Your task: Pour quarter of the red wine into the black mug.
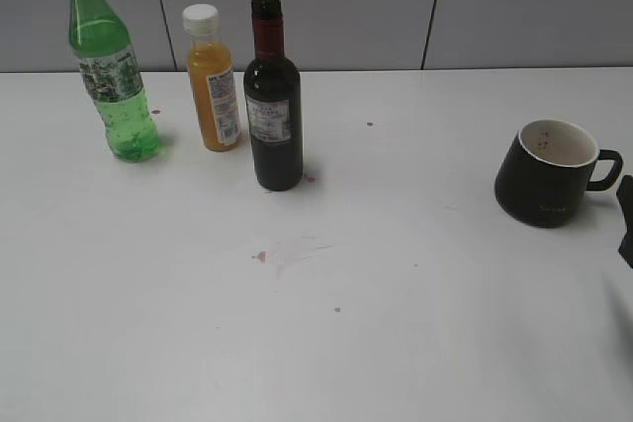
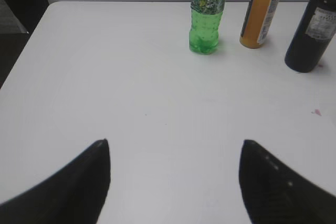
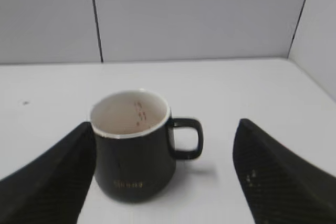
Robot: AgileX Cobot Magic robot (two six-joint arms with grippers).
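**Spill Risks Before the Pour**

Grey wall panels are seen behind a white tabletop point(image 1: 415, 274) already marked by small reddish stains. The red wine bottle point(image 1: 273, 106) is stood upright, apparently uncapped, toward the far left part of the table, just beside an orange juice bottle point(image 1: 212, 81), with a green soda bottle point(image 1: 111, 71) nearer the left edge. The black mug point(image 1: 549, 173) is placed close to the right edge, well apart from the wine, its handle turned toward that edge.

The left gripper point(image 2: 176, 182) is held wide open over bare table, nothing grasped; the right gripper point(image 3: 163, 177) is likewise spread wide and empty, with the mug just ahead of it.

Several hazards can be judged. The juice bottle could be knocked over if the wine is approached carelessly (the two are crowded). Wine could be slopped during the long carry. Too steep a tilt would likely exceed the quarter, and the mug could be nudged toward the edge.
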